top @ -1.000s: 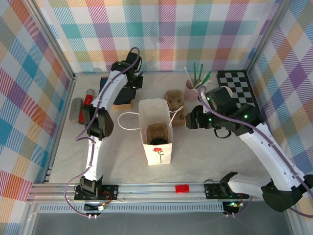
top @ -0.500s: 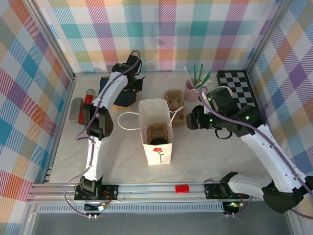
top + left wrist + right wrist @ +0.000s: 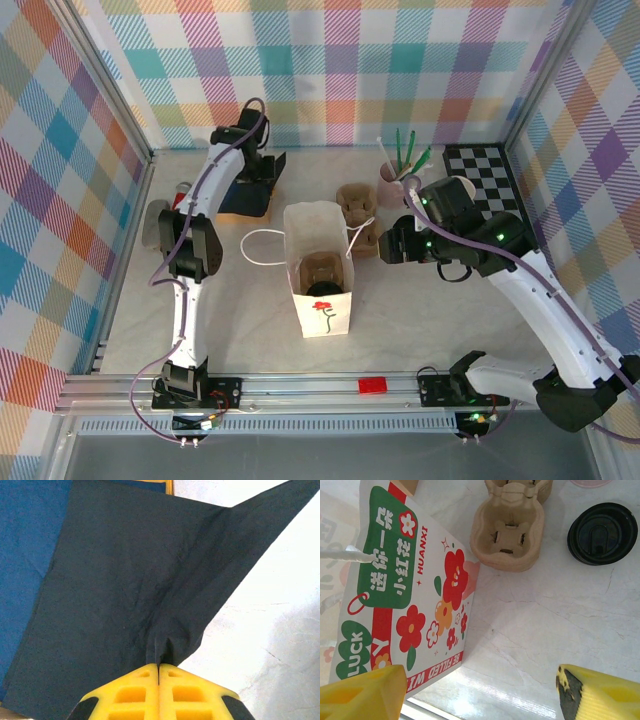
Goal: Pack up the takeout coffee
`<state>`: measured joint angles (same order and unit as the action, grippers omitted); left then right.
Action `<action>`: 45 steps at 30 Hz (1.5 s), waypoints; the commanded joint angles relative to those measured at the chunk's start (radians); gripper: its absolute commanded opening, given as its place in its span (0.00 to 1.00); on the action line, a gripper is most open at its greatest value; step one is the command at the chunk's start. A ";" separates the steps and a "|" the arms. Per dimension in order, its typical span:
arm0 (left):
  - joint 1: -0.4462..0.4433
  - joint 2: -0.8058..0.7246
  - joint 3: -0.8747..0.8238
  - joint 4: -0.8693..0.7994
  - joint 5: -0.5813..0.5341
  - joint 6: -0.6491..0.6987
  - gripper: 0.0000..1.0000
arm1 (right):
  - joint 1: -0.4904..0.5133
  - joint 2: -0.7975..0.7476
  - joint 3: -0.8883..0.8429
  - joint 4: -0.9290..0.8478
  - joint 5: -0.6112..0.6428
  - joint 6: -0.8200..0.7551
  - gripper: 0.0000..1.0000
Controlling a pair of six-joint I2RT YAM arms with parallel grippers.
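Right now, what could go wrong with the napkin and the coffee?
The left gripper is shut on just one pinched fold of the dark napkin, so it might slip free. The open right gripper hangs close beside the paper bag; a bump could tip it. The takeout coffee sits near the cardboard carrier, so reaching for it may knock that.

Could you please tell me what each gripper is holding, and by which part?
The left gripper pinches the dark cloth at a bunched fold; the right gripper, open, holds nothing.
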<state>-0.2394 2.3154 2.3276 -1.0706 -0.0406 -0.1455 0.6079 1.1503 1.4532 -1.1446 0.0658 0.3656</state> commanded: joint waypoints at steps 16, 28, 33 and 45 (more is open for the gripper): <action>0.048 -0.030 -0.005 0.005 0.043 -0.026 0.04 | -0.006 -0.018 -0.008 0.001 -0.009 0.022 0.78; 0.099 0.015 -0.001 -0.009 0.007 -0.022 0.06 | -0.006 -0.020 -0.009 -0.002 -0.007 0.024 0.78; 0.129 0.039 0.013 -0.014 0.003 -0.020 0.06 | -0.005 -0.017 -0.006 0.001 -0.010 0.024 0.78; 0.160 0.087 0.112 -0.079 -0.063 -0.014 0.49 | -0.005 -0.020 0.000 -0.001 -0.009 0.025 0.78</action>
<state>-0.0860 2.4233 2.3993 -1.1091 -0.0822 -0.1627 0.6079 1.1477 1.4528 -1.1446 0.0658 0.3817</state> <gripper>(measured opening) 0.401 0.784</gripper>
